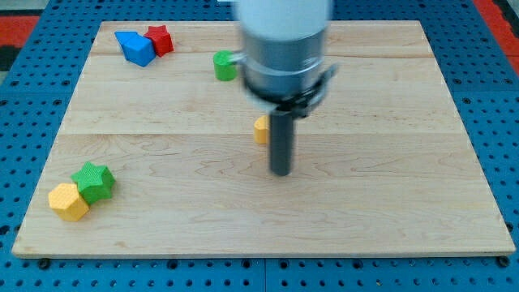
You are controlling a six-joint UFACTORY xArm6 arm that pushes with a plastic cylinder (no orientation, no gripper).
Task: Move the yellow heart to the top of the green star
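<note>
The green star [93, 181] lies near the board's bottom-left corner. A yellow block [67, 201] that looks six-sided touches the star's lower left. A second yellow block [260, 130] lies near the board's middle, mostly hidden behind my rod, so its shape cannot be made out. My tip [280, 171] rests on the board just below and to the right of this second yellow block, close to it. The tip is far to the right of the green star.
A blue block [134, 46] and a red star [160, 39] touch each other at the top left. A green block [225, 65] sits at the top middle, beside the arm's blurred body. The wooden board [405, 203] ends in blue pegboard on all sides.
</note>
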